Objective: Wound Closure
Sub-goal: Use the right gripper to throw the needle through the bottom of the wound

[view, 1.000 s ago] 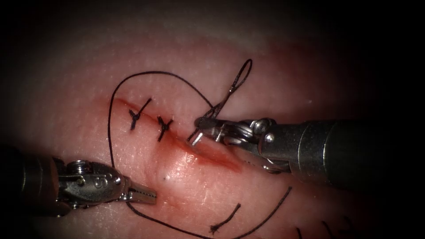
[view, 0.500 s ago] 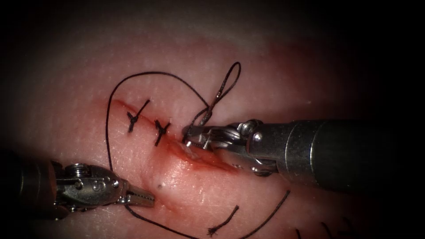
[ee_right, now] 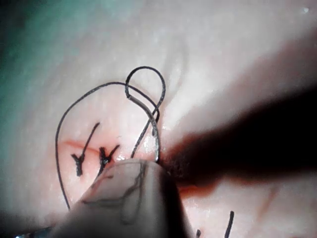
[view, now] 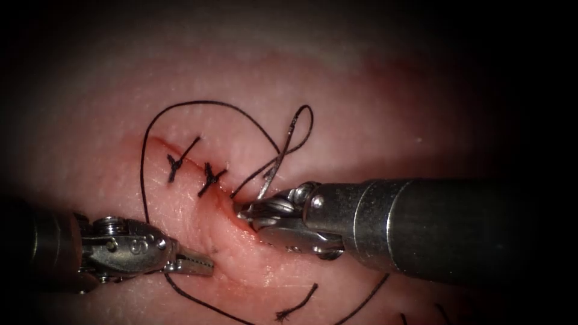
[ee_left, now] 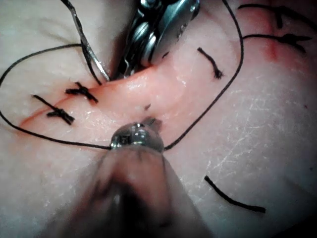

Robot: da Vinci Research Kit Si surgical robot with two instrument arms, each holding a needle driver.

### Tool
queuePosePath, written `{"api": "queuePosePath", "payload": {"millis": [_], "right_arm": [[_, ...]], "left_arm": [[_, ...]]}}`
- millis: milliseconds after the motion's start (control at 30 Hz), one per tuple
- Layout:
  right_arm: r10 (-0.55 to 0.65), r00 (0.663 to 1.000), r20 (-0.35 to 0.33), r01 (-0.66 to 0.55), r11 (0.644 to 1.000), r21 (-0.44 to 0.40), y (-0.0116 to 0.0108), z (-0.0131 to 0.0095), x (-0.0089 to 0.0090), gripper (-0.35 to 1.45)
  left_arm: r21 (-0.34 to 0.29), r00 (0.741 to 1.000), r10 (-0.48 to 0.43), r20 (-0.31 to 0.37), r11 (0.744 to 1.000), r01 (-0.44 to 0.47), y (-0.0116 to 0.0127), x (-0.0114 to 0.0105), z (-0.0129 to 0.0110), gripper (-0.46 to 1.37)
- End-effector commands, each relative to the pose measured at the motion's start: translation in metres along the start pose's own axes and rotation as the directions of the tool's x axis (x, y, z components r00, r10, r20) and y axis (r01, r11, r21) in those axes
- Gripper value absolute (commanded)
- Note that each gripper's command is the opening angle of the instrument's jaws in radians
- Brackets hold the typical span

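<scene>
Needle [view: 270, 177]: stiff, slick curved steel, judged liable to swivel unless gripped mid-body. Right hand [view: 244, 210] clenches it at the cut [view: 158, 143], its tip hidden. Left hand [view: 201, 264] rests closed and empty left of the cut, over limp thread [view: 198, 101].
</scene>
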Motion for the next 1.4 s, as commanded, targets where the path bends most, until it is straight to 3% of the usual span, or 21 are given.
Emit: {"api": "queuePosePath", "payload": {"millis": [33, 167, 333, 400, 433, 567, 667, 800, 867, 1067, 1133, 1400], "right_arm": [[-0.011, 1.000, -0.008, 0.011, 1.000, 0.001, 0.0000, -0.0002, 0.0001, -0.35], [-0.171, 0.977, -0.125, 0.176, 0.984, 0.031, 0.0006, -0.0009, 0.0023, -0.35], [-0.287, 0.940, -0.186, 0.299, 0.954, 0.038, 0.0012, -0.0021, 0.0040, -0.29], [-0.340, 0.917, -0.206, 0.351, 0.936, 0.020, 0.0015, -0.0027, 0.0044, -0.17], [-0.387, 0.895, -0.221, 0.397, 0.918, 0.000, 0.0018, -0.0032, 0.0049, 0.02], [-0.446, 0.861, -0.243, 0.453, 0.891, -0.031, 0.0026, -0.0045, 0.0060, 0.32], [-0.479, 0.838, -0.260, 0.483, 0.874, -0.056, 0.0033, -0.0057, 0.0068, 0.71], [-0.540, 0.794, -0.278, 0.541, 0.837, -0.079, 0.0037, -0.0069, 0.0074, 0.85], [-0.570, 0.771, -0.284, 0.571, 0.816, -0.089, 0.0038, -0.0074, 0.0077, 0.90], [-0.700, 0.637, -0.321, 0.700, 0.701, -0.138, 0.0037, -0.0088, 0.0096, 1.03], [-0.716, 0.607, -0.345, 0.720, 0.679, -0.142, 0.0038, -0.0089, 0.0104, 1.06], [-0.707, 0.575, -0.411, 0.728, 0.672, -0.138, 0.0034, -0.0074, 0.0132, 1.03]], "left_arm": [[-0.007, 1.000, 0.000, 0.000, 1.000, 0.000, 0.0000, 0.0000, 0.0000, -0.35], [-0.007, 1.000, -0.001, 0.000, 1.000, 0.001, 0.0001, 0.0000, 0.0000, -0.35], [-0.007, 1.000, 0.000, 0.000, 1.000, 0.000, 0.0001, -0.0001, 0.0000, -0.35], [-0.007, 1.000, 0.000, 0.000, 1.000, 0.000, 0.0001, -0.0001, 0.0000, -0.35], [-0.007, 1.000, 0.000, 0.000, 1.000, 0.000, 0.0001, -0.0001, 0.0000, -0.35], [-0.007, 1.000, 0.000, 0.000, 1.000, 0.000, 0.0001, -0.0001, -0.0001, -0.35], [-0.007, 1.000, 0.001, 0.000, 1.000, -0.001, 0.0001, -0.0002, -0.0001, -0.35], [-0.010, 1.000, 0.002, 0.000, 1.000, -0.002, 0.0001, -0.0004, -0.0001, -0.35], [-0.010, 1.000, 0.003, 0.000, 1.000, -0.003, 0.0001, -0.0005, -0.0002, -0.35], [-0.011, 1.000, 0.004, 0.001, 1.000, -0.004, 0.0002, -0.0007, -0.0003, -0.35], [-0.010, 1.000, 0.005, 0.000, 1.000, -0.005, 0.0003, -0.0008, -0.0003, -0.35], [-0.012, 1.000, 0.006, 0.000, 1.000, -0.006, 0.0003, -0.0010, -0.0002, -0.35]]}}
